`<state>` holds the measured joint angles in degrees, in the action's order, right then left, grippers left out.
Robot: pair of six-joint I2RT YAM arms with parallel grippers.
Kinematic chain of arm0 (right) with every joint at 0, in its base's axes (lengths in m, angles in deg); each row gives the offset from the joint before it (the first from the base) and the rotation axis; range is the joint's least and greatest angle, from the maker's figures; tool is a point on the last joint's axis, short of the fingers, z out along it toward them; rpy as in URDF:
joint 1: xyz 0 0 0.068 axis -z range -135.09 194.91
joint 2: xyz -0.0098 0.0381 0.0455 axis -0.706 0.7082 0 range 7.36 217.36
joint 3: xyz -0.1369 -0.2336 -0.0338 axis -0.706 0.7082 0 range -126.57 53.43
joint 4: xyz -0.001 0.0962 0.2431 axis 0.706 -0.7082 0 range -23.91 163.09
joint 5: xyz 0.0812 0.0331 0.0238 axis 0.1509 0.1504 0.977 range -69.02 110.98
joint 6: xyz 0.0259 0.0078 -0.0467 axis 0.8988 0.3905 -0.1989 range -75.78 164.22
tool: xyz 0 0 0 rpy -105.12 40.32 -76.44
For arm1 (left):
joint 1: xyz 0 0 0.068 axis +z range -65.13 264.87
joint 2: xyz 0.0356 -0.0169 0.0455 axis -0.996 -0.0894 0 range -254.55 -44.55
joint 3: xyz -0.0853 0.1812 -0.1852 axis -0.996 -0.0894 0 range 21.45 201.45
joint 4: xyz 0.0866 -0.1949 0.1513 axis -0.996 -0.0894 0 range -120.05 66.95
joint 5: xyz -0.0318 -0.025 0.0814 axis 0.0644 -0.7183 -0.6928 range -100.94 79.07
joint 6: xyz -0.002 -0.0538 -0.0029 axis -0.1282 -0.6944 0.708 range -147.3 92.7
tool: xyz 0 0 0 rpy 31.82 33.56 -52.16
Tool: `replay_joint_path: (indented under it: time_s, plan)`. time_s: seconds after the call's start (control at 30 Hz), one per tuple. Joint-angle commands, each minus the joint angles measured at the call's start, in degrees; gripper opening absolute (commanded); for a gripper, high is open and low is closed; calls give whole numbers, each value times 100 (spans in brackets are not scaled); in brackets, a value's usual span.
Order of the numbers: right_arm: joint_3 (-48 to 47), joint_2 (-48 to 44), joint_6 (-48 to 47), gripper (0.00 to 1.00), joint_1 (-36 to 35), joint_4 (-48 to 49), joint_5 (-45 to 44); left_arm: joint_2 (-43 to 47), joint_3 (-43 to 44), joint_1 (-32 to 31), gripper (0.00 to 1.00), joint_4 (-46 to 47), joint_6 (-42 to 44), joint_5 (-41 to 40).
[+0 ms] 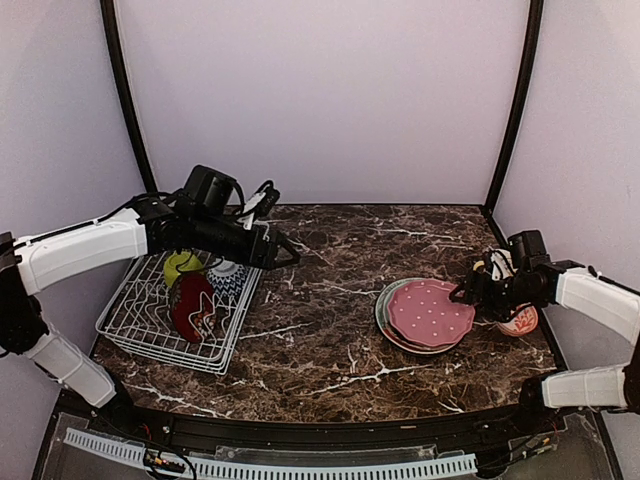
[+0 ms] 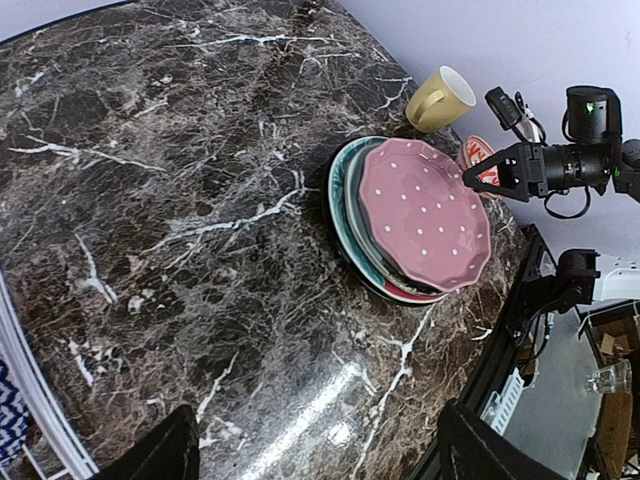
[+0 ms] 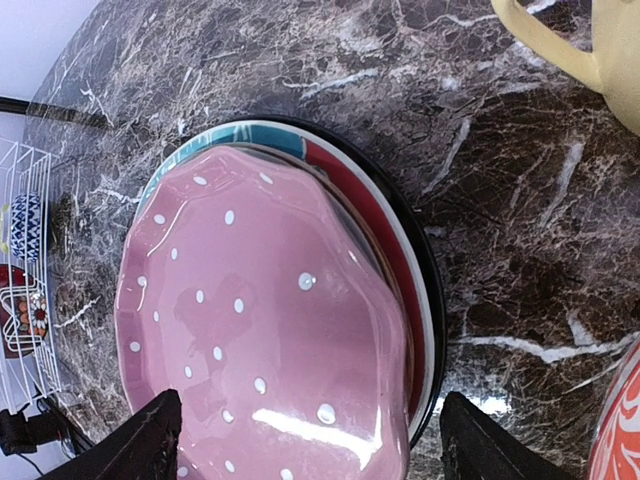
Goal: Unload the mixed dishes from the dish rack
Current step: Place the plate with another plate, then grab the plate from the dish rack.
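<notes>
Dish rack unloading, judged partly done: three pieces left in the rack.

Top view: dish rack (image 1: 140, 330), desk (image 1: 330, 340) left, holds a dark red floral plate (image 1: 190, 305), lime-green bowl (image 1: 180, 264) and blue-white bowl (image 1: 230, 278); plate stack (image 1: 428, 313) lies right.
Left wrist: left gripper (image 2: 318, 410) spread wide, empty; yellow mug (image 2: 440, 97) beside the stack.
Right wrist: right gripper (image 3: 310, 400) wide, empty, over the pink dotted plate (image 3: 260, 340); red-white bowl (image 3: 620, 420) nearby.

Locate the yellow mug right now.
Left wrist view: the yellow mug sits on the right side of the table, just beyond the plate stack, beside the red-white bowl and near the right gripper.
</notes>
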<state>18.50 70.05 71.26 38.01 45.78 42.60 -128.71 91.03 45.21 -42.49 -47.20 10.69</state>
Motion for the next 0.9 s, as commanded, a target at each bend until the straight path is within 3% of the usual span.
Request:
replay_joint_path:
  time_s: [0.0, 0.13, 0.33, 0.67, 0.77, 0.87]
  plan:
    - [-156, 140, 44, 81, -96, 111, -185, 444, 248, 146, 81, -919, 441, -747]
    - [-214, 364, 113, 69, -292, 298, -137, 683, 302, 357, 81, -1499, 517, -1224]
    - [-287, 429, 60, 66, -332, 328, -242, 1194, 289, 847, 81, -2597, 667, -2193]
    - [-400, 88, -44, 87, -339, 187, -657, 1448, 46, 1590, 88, -4029, 925, -3824]
    - [-406, -28, -71, 89, -337, 222, -631, 1292, -117, 1743, 88, -4051, 972, -3796]
    - [-405, -135, -84, 89, -336, 233, -616, 1117, -284, 1776, 80, -3899, 989, -3545]
